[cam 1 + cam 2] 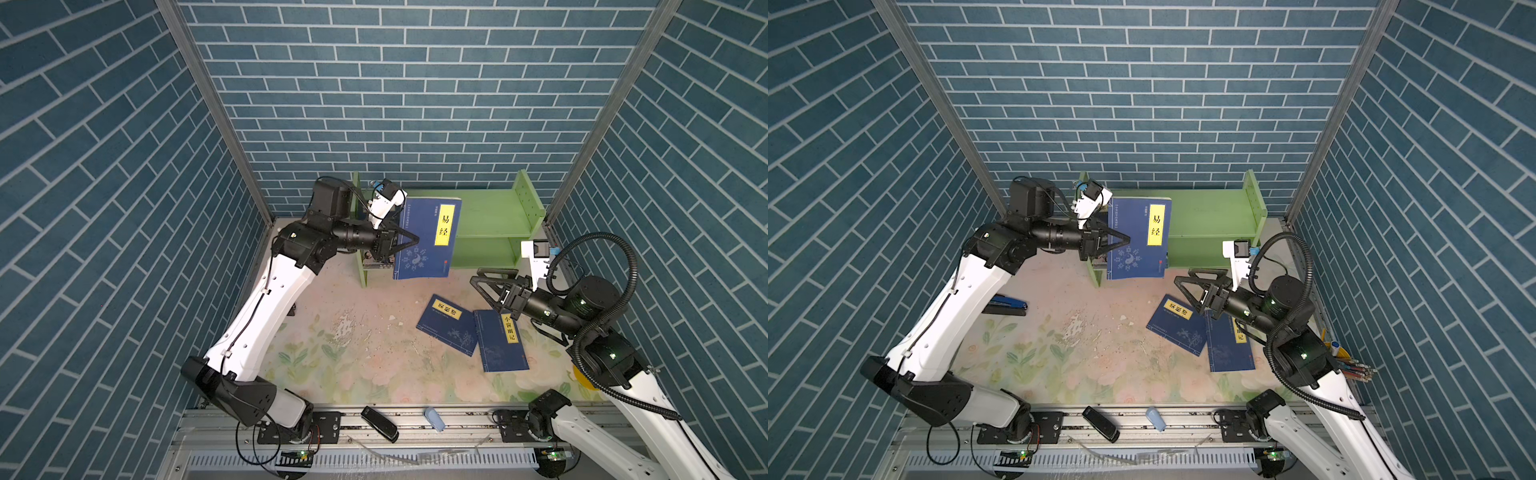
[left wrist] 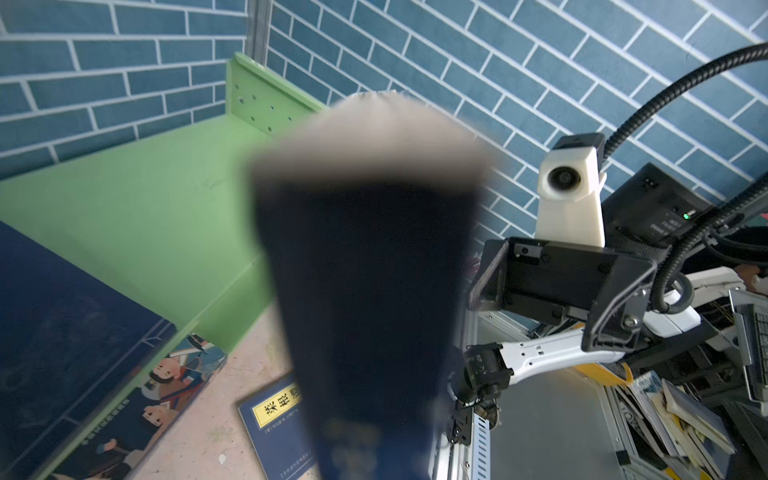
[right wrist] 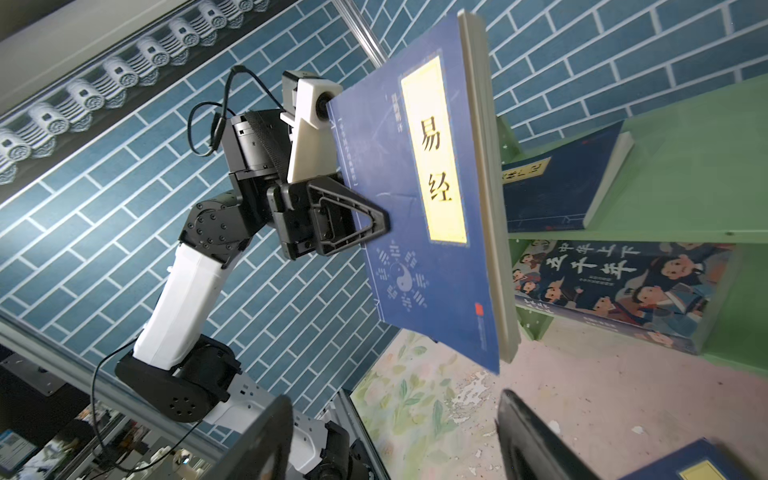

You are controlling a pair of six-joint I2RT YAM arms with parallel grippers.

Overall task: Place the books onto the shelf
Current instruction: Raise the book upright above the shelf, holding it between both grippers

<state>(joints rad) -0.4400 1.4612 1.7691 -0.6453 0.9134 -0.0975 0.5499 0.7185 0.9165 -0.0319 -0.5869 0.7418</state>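
The left gripper [image 1: 414, 240] clamps a navy book [image 1: 422, 224] upright before the shelf [image 1: 492, 222], while the right gripper [image 1: 476, 276], beside the shelf, gapes empty.

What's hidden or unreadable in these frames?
- Left wrist view: held navy book is a close blur, blocking the left gripper.
- Both top views: it hides most of the cartoon-cover book and the upper-tier navy book.
- Right wrist view: that book's label is partly covered by the held book.

Shells: I see white covers on the left arm [image 1: 257, 318] and right arm [image 1: 582, 432].
Joints: black housings; green lights [image 1: 613, 355] on the right one.
Hose: ribbed black hose [image 1: 631, 266] on my right arm.
Cameras: white wrist camera [image 2: 569, 195] housings.
Fingers [image 3: 380, 224]: black, triangular open frames.
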